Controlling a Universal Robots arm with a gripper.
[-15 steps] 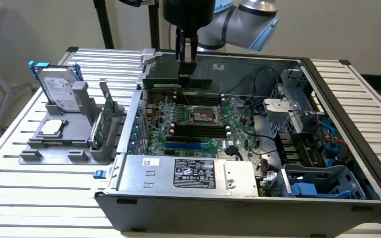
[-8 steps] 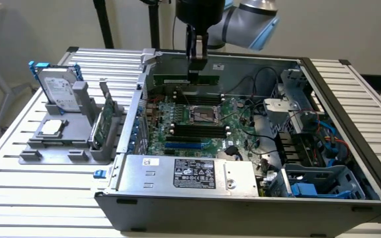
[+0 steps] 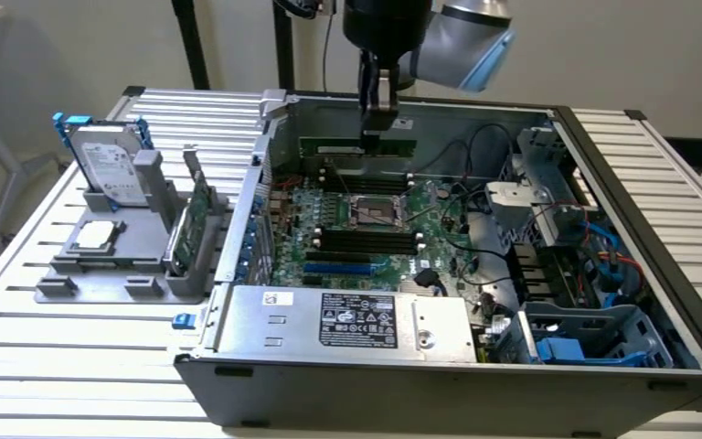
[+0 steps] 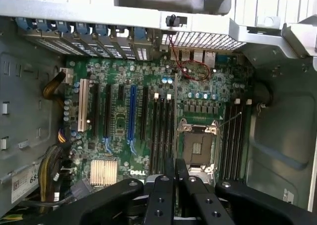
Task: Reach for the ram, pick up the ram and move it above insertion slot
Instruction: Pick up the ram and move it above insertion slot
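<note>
Hand (image 3: 377, 123): we see it pinching the ram (image 3: 357, 146), fingers (image 4: 168, 185) pressed together | ram: level, hanging inside the open computer case (image 3: 643, 302), over the motherboard (image 3: 369, 233) near the far memory slots (image 3: 364, 169) | case on the bench (image 3: 70, 338)

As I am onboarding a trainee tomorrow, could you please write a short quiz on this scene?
1. Fill in: the hard drive stands in the grey fixture on the exterior view's ____.
2. True or false: the gripper holds the ram inside the open case.
3. The gripper is above: A) the hard drive B) the motherboard C) the grey fixture.
Key: 1 left; 2 true; 3 B.
</note>
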